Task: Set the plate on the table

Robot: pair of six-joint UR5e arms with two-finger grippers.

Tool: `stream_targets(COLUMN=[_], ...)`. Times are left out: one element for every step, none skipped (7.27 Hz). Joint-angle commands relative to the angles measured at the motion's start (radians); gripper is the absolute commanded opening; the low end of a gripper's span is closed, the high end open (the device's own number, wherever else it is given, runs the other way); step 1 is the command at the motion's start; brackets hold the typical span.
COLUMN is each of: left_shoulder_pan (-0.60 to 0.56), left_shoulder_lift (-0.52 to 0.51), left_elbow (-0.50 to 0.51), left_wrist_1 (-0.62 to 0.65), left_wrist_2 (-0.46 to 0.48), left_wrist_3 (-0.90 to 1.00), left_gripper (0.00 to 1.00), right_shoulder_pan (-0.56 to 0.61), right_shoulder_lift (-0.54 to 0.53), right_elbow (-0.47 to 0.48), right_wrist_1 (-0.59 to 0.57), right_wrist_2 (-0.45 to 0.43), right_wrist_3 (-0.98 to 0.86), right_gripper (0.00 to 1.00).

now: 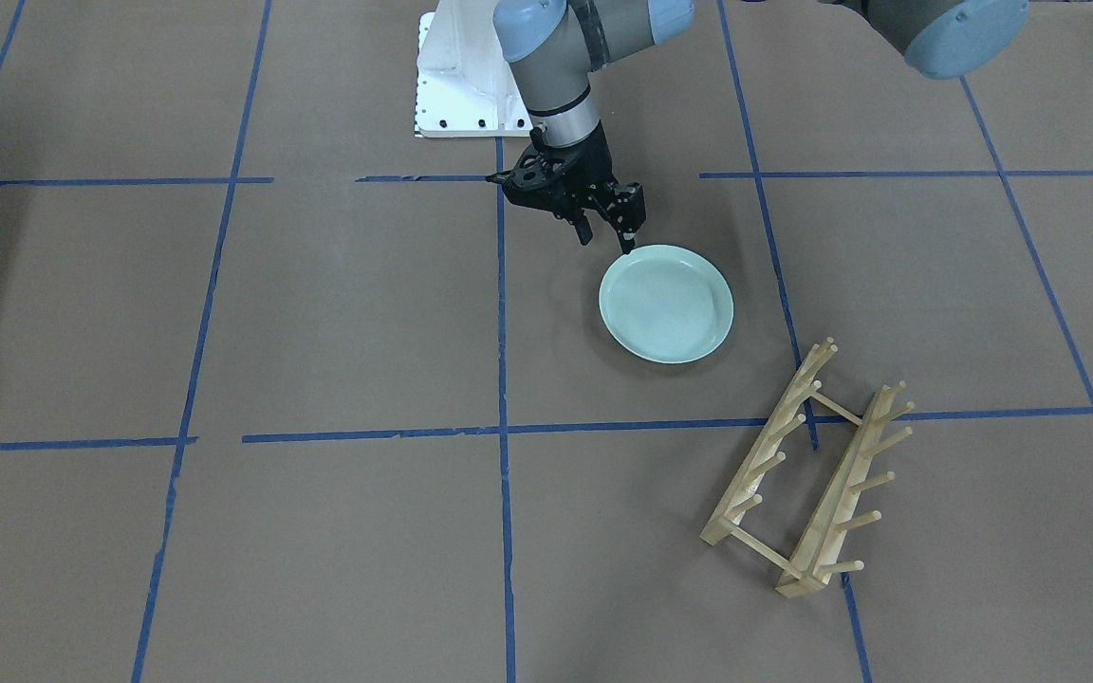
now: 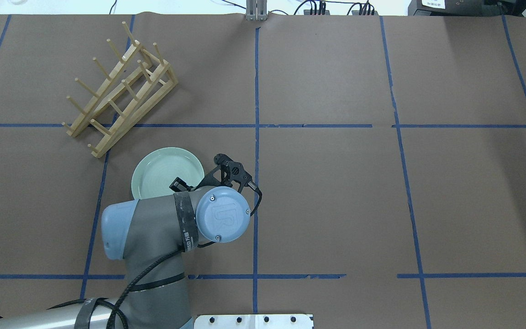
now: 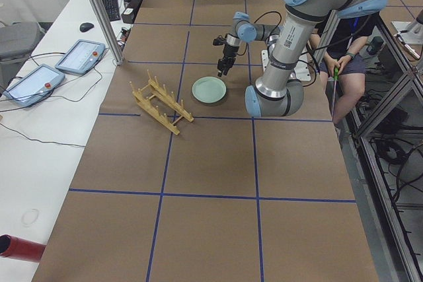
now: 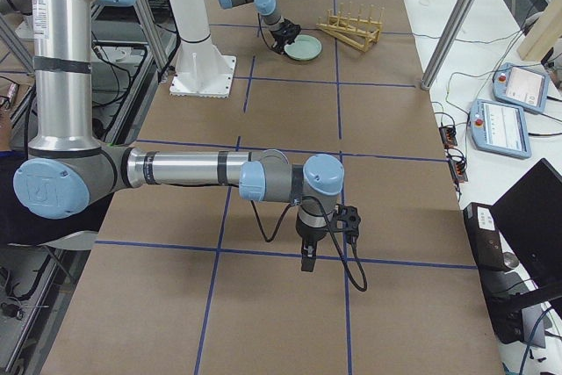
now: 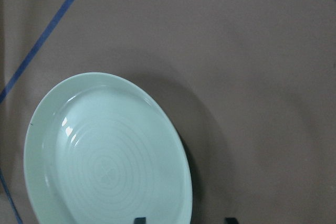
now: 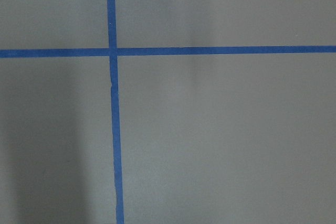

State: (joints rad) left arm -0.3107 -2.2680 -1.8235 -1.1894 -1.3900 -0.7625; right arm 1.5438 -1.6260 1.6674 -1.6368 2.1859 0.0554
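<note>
You see a round, smooth, shiny mint plate (image 1: 666, 304) flat on the brown paper surface (image 1: 319, 313) | left tool (image 1: 606, 242) spread apart at its rim | right tool (image 4: 306, 259): you cannot tell

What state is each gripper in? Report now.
Left gripper: open, astride the rim of the plate.
Right gripper: cannot be told.

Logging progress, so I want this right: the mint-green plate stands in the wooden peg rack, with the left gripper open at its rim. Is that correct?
Not quite. The mint-green plate lies flat on the table, apart from the wooden peg rack, which holds nothing. The exterior front-facing view shows this. The left gripper is open at the plate's rim, as you said.
</note>
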Motion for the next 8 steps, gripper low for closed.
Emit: stream_targets(left_shoulder_pan=[-0.138,-0.266,-0.416,-0.491,-0.592,-0.710,-0.826,-0.938], left_shoulder_lift=[0.031,0.037,0.038,0.036,0.041,0.138,0.221,0.301], left_elbow=[-0.138,-0.145,-0.143,-0.157,-0.158,-0.155,-0.142,-0.114], left_wrist_1=[-0.146,-0.221,-0.248,-0.249,-0.249,-0.259,-0.260,-0.262], left_wrist_2=[-0.070,-0.243,-0.400,-0.464,-0.512,-0.583,-0.615,-0.708], left_wrist_3=[-0.023,-0.021,0.003,0.014,0.021,0.157,0.275,0.411], left_gripper=[1.00,1.00,1.00,1.00,1.00,1.00,1.00,1.00], right_shoulder_pan=[-0.001,0.001,0.001,0.001,-0.001,-0.001,-0.001,-0.001], right_shoulder_lift=[0.000,0.000,0.000,0.000,0.000,0.000,0.000,0.000], right_elbow=[0.000,0.000,0.000,0.000,0.000,0.000,0.000,0.000], right_wrist_1=[0.000,0.000,0.000,0.000,0.000,0.000,-0.002,0.000], right_wrist_2=[0.000,0.000,0.000,0.000,0.000,0.000,0.000,0.000], right_wrist_3=[0.001,0.000,0.000,0.000,0.000,0.001,0.000,0.000], right_gripper=[1.00,1.00,1.00,1.00,1.00,1.00,1.00,1.00])
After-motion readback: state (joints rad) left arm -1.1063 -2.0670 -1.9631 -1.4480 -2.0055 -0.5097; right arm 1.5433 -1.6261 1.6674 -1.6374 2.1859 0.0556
